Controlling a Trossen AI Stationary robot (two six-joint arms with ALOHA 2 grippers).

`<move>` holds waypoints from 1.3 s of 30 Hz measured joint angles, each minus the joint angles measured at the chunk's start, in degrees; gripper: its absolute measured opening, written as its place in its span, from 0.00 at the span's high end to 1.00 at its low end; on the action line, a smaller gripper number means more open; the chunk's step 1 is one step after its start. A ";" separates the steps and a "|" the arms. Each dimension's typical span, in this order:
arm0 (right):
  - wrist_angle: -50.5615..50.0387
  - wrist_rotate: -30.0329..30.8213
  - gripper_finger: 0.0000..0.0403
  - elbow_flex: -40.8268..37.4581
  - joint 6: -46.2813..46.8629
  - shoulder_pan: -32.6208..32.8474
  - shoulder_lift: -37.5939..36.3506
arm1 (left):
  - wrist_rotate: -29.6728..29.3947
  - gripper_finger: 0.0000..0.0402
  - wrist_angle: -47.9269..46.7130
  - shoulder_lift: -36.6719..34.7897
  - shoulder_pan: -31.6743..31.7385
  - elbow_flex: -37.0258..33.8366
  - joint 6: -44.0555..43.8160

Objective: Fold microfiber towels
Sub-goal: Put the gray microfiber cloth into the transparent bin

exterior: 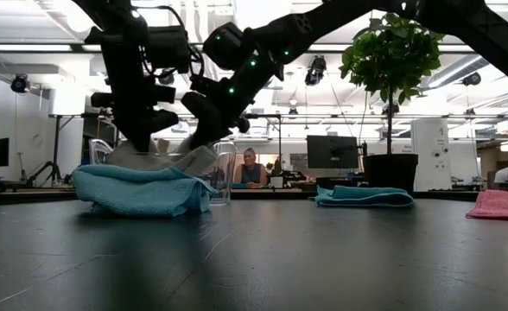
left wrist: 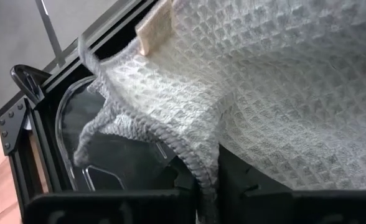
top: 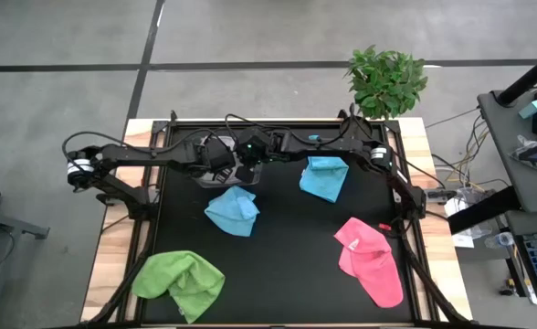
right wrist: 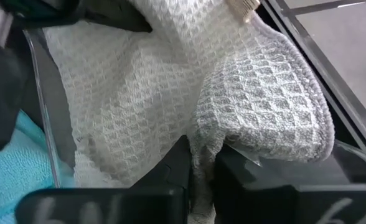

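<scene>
Grey-white towel (left wrist: 282,93) pinched by left gripper (left wrist: 205,186) and right gripper (right wrist: 201,168).

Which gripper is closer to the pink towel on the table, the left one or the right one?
The right gripper, though only slightly. Both grippers sit together at the table's far side, the left gripper beside it, each pinching the white towel. The pink towel lies near the right front.

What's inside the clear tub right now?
The pale grey-white waffle towel sits in the clear tub, pinched by both the left gripper and right gripper. The towel covers part of the tub's floor, so anything beneath it is hidden.
</scene>
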 joint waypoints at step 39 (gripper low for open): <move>5.20 -0.04 0.62 -26.47 -6.97 9.27 -27.40 | -1.35 0.79 3.39 -16.20 -17.71 0.52 3.43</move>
